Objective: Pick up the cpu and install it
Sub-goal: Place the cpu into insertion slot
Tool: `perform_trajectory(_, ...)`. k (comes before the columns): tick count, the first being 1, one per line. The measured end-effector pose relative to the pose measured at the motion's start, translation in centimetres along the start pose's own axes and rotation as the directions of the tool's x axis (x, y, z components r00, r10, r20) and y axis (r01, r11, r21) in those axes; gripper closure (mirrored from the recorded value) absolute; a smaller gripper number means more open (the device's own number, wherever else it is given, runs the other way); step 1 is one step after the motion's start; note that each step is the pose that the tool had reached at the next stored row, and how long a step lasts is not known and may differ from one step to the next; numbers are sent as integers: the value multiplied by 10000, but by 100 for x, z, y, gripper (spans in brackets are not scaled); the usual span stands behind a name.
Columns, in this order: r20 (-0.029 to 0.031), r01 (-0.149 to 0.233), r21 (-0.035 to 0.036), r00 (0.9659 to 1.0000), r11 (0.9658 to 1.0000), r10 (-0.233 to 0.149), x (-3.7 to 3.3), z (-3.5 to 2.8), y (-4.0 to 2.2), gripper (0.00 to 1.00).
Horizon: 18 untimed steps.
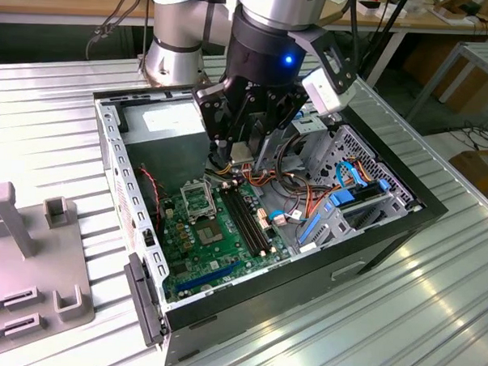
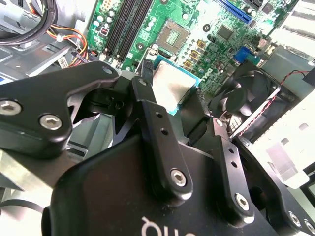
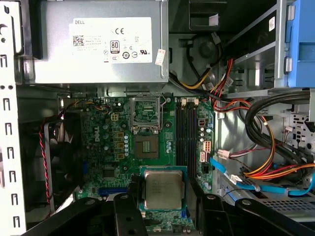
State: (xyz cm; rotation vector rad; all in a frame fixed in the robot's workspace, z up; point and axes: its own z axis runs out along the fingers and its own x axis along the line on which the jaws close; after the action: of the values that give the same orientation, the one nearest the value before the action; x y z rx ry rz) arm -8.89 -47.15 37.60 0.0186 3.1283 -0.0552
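First wrist view showed my pincer clamped on the cpu by its edges above the motherboard, not yet seated, so I judged the carry demanded squaring it over the open socket.

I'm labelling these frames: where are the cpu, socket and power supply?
cpu (image 3: 162, 189): first wrist view, middle of its metal top.
socket (image 3: 147, 147): first wrist view, its dark centre.
power supply (image 3: 51, 49): first wrist view, grey face beside the label.
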Motion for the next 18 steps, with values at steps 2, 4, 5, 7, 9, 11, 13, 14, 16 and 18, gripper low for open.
perform_trajectory(2,1,2,0,10000,10000,-2,2,5,0,53)
perform_trajectory(4,0,-2,0,10000,10000,2,11,10,0,53)
perform_trajectory(5,0,-1,-1,10000,10000,1,17,14,0,53)
perform_trajectory(7,0,0,0,10000,10000,0,30,20,0,53)
perform_trajectory(9,1,0,-2,10000,10000,0,50,30,1,53)
perform_trajectory(11,0,0,0,10000,10000,0,65,41,1,53)
perform_trajectory(13,0,0,0,10000,10000,0,74,51,2,53)
perform_trajectory(14,0,0,0,10000,10000,0,79,57,2,53)
perform_trajectory(16,0,1,1,10000,10000,-1,85,71,2,53)
perform_trajectory(18,1,1,0,10000,10000,-1,88,80,3,53)
